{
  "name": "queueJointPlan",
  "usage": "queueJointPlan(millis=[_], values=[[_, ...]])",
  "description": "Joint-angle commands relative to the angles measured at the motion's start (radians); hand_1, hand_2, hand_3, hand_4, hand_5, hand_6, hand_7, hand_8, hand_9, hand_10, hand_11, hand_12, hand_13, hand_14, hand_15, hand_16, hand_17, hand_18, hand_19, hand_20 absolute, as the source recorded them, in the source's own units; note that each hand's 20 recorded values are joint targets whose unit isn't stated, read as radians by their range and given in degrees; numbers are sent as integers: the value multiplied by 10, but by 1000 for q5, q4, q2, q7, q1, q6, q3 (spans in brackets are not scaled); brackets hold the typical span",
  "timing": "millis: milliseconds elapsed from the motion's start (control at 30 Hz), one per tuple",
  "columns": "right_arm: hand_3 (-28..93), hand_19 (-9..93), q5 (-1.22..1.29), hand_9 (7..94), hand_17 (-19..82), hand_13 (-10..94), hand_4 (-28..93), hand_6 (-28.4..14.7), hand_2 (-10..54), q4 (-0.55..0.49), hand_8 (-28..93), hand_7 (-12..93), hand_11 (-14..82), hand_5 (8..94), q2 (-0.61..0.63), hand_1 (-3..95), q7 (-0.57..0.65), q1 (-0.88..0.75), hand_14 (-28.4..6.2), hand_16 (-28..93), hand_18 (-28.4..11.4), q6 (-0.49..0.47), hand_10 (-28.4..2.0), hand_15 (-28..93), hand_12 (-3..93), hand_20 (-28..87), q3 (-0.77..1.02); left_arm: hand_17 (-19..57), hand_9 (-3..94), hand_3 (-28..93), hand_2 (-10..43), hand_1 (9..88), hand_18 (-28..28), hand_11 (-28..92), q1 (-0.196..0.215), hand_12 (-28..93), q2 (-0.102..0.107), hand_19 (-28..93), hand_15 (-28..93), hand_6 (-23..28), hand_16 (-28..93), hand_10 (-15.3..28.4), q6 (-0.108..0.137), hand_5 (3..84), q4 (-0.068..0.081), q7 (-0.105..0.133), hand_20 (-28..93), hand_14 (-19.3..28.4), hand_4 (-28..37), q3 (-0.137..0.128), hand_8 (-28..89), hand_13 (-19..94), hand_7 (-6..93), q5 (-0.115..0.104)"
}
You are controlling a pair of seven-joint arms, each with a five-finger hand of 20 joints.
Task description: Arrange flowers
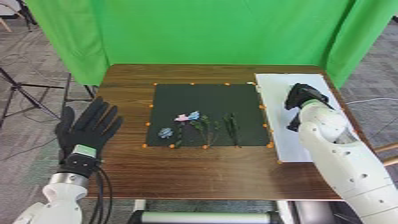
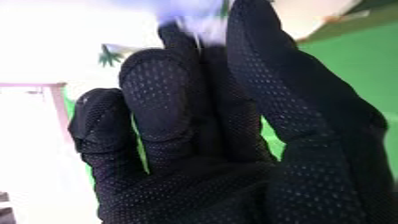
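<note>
Over the white sheet (image 1: pixel 293 145) at the right, my right hand (image 1: pixel 306 95) hangs at the end of its arm. In the right wrist view, the right hand (image 2: pixel 213 130) has its fingers and thumb drawn together at the tips on a blurred pale blue-white flower (image 2: pixel 191 9). Its stem cannot be made out. On the dark mat (image 1: pixel 182 95) lie a pink flower (image 1: pixel 182 118), a light blue flower (image 1: pixel 194 115), a lower blue bloom (image 1: pixel 165 132) and green stems (image 1: pixel 233 129). My left hand (image 1: pixel 86 127) is open beside the table's left edge, away from the flowers.
The brown table (image 1: pixel 191 175) carries the mat in its middle and the sheet along its right side. Small orange markers line the mat's edges. A green curtain (image 1: pixel 213 35) hangs behind the table, and a tripod (image 1: pixel 27 95) stands at the left.
</note>
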Motion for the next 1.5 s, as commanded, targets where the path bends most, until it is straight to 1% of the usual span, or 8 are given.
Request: queueJointPlan(millis=[33,133,467,600,1000,1300,1367,1500], values=[[682,929,-23,765,444,760,-283,8,-95,9,0,243,89,742,1,583,9,-52,-79,248,-204,62,-89,645,200,308,-16,-61,313,726,109,272,139,203,11,88,-3,354,349,70,-86,126,-18,386,-5,-9,97,136,-283,-6,-100,233,160,0],[694,928,-23,828,448,772,-283,13,-95,-20,28,270,50,779,7,591,6,-68,-75,252,-205,85,-86,632,264,313,-12,-61,313,725,109,272,138,201,13,88,-3,354,349,70,-86,127,-19,386,-6,-8,96,137,-283,-5,-100,232,159,1],[715,931,-119,843,453,782,-283,8,-95,-280,41,269,39,791,0,589,-11,-132,-70,260,-209,252,-86,621,277,319,-59,-62,314,726,108,271,139,200,10,90,-8,354,347,70,-85,127,-18,385,-2,-24,97,137,-283,-16,-99,233,158,7],[719,932,-123,845,454,783,-283,6,-95,-334,49,265,37,792,-46,589,-69,-121,-68,273,-209,259,-86,616,280,323,-109,-62,314,733,111,277,139,200,11,90,-11,354,347,70,-85,127,-17,385,-1,-21,97,137,-282,-18,-99,233,157,4],[717,932,-88,843,454,782,-283,4,-95,-302,49,261,37,793,-222,590,-99,-115,-69,288,-209,173,-87,612,283,328,-207,-61,312,732,100,285,138,200,-24,91,-17,351,346,70,-84,127,-33,382,16,-65,96,136,-280,0,-98,232,158,21],[716,931,-107,829,447,766,-283,2,-95,-253,50,263,37,785,-236,591,-99,-106,-67,305,-208,201,-87,613,282,328,-235,-61,310,729,98,283,138,198,-19,91,-22,348,344,71,-83,126,-14,381,18,-69,96,136,-280,-4,-97,230,154,14],[717,930,-115,816,441,761,-283,2,-95,-227,44,265,45,783,-247,589,-101,-95,-66,323,-208,215,-87,605,269,326,-245,-61,310,729,98,282,138,198,-15,91,-20,348,342,70,-84,126,-10,381,16,-57,97,136,-281,-7,-96,230,154,8],[715,927,-94,803,437,757,-283,1,-95,-237,38,263,52,774,-252,586,-86,-102,-68,333,-208,176,-88,598,261,323,-235,-61,310,729,98,281,139,196,-28,91,-37,347,341,70,-83,126,-16,381,22,-78,97,136,-282,-13,-98,229,149,22]])
